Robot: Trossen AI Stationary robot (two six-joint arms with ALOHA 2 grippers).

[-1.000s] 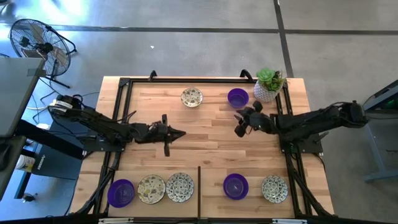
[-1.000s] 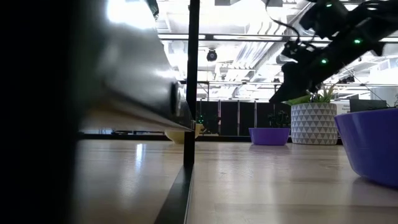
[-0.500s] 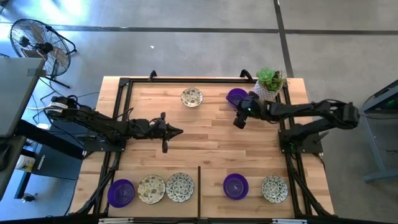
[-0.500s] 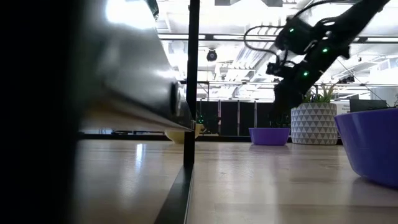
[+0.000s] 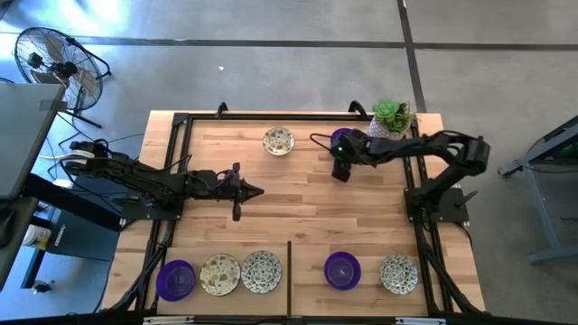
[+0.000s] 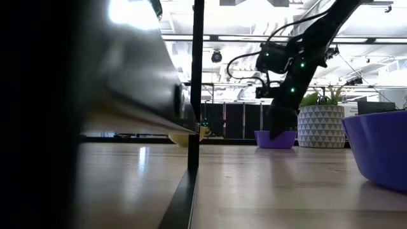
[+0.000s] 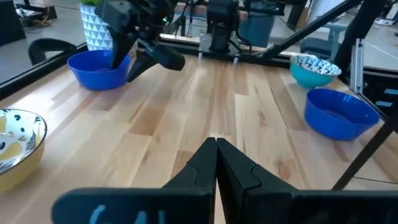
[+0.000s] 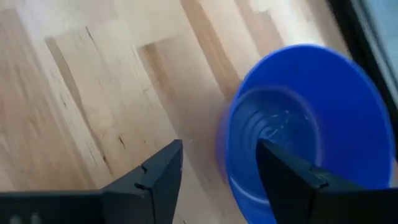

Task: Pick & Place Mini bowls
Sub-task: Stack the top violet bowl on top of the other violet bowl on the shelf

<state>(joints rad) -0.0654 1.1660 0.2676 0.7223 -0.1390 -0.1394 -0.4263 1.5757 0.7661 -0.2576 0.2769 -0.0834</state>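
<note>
A purple mini bowl point(image 5: 340, 135) sits on its base near the table's far edge, beside the plant pot. My right gripper point(image 5: 341, 155) points down at it, open. In the right wrist view the right gripper point(image 8: 219, 148) straddles the bowl's point(image 8: 311, 118) rim, one finger over the inside and one outside. The low view shows the right gripper's tip point(image 6: 277, 130) down at the bowl point(image 6: 275, 139). My left gripper point(image 5: 258, 190) waits shut over the table's middle; its own view shows the left gripper point(image 7: 216, 152). My right gripper comes from above with one finger point(image 8: 283, 171) over the bowl's inside and the other point(image 8: 158, 171) outside its rim point(image 8: 224, 146). Whether either finger touches the bowl, I cannot tell.
A white plant pot point(image 5: 390, 124) stands just right of the purple bowl. A floral bowl point(image 5: 278, 141) sits to its left. Along the near edge are a purple bowl point(image 5: 176, 278), two floral bowls point(image 5: 219, 273) point(image 5: 261, 271), another purple bowl point(image 5: 342, 269) and a floral bowl point(image 5: 397, 273), split by a black bar point(image 5: 289, 271).
My right gripper has moved toward the table's far edge and a little left, onto the purple bowl, tipping its fingers downward and coming lower over the rim. The bowls have stayed where they were.
</note>
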